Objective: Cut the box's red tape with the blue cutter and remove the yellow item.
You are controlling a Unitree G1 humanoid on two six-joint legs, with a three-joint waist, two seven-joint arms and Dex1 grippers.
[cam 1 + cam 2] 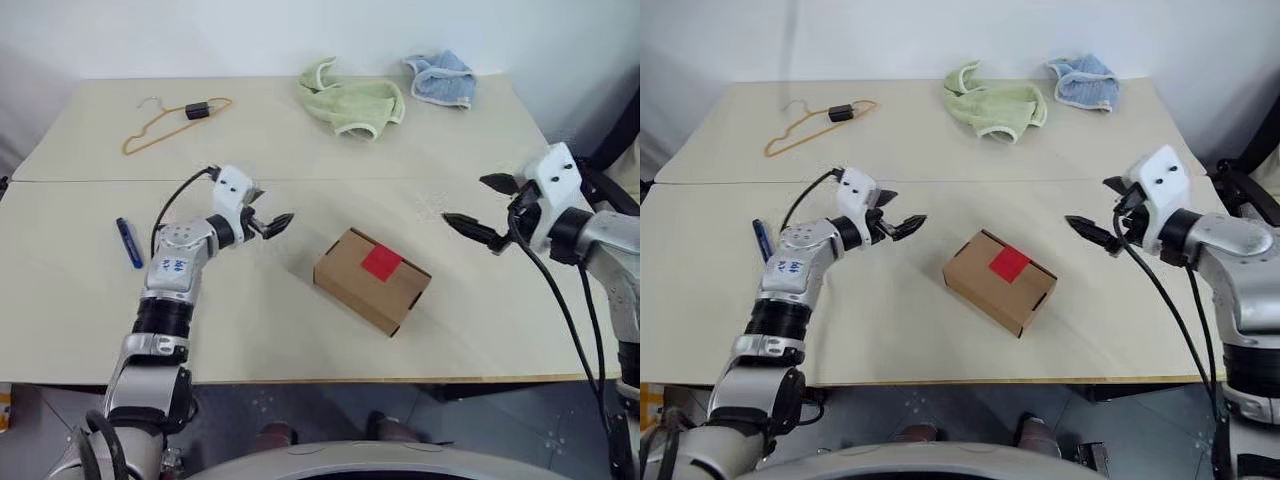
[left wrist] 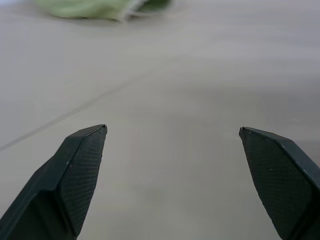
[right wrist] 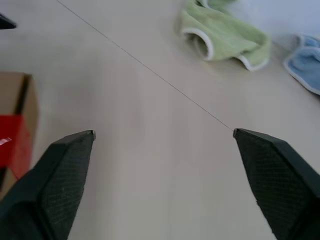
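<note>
The box [image 1: 372,280], a small brown carton, lies closed in the middle of the table with the red tape [image 1: 381,262] on its lid. The blue cutter [image 1: 129,242] lies flat on the table at the left, beside my left forearm. Just left of the box, my left gripper [image 1: 275,224] hovers open and empty, pointing past it. To the right of the box my right gripper [image 1: 466,199] is raised, open wide and empty; the right wrist view shows the box [image 3: 17,125] and the red tape [image 3: 12,137] off to one side. The yellow item is hidden.
An orange wire hanger [image 1: 170,120] lies at the back left. A pale green cloth [image 1: 352,102] and a blue cloth [image 1: 440,78] sit at the back of the table. A seam [image 1: 400,180] crosses the tabletop, and the table's front edge [image 1: 350,382] runs near me.
</note>
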